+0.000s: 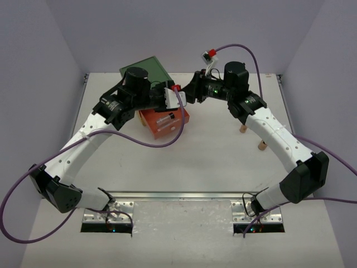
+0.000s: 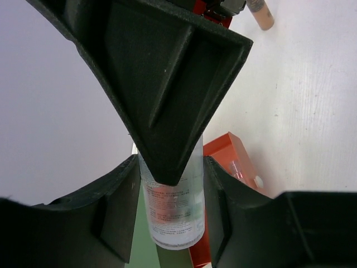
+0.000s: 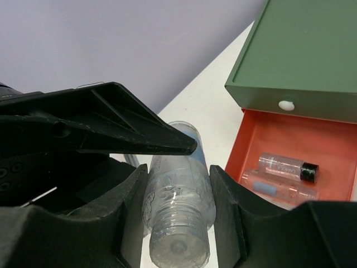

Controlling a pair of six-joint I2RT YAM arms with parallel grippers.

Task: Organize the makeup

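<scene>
Both grippers meet in mid-air above the open orange drawer [image 1: 164,124] of the green drawer box [image 1: 146,68]. A clear bottle [image 2: 173,215] of the makeup stands between the fingers of my left gripper [image 2: 170,162], whose jaws press its sides. My right gripper [image 3: 178,170] is shut on the same clear bottle [image 3: 178,223] from the other end, the threaded neck toward its camera. Each wrist view shows the other gripper's black finger lying over the bottle. In the top view the left gripper [image 1: 170,99] and right gripper [image 1: 187,94] touch tips, and the bottle is hidden.
The orange drawer [image 3: 251,134] holds a small black-capped clear bottle [image 3: 287,166] and a clear tube with a blue label [image 3: 279,191]. The green box top [image 3: 301,50] is behind it. Two tan bottle-like items [image 1: 243,129] [image 1: 261,147] are on the table under the right arm.
</scene>
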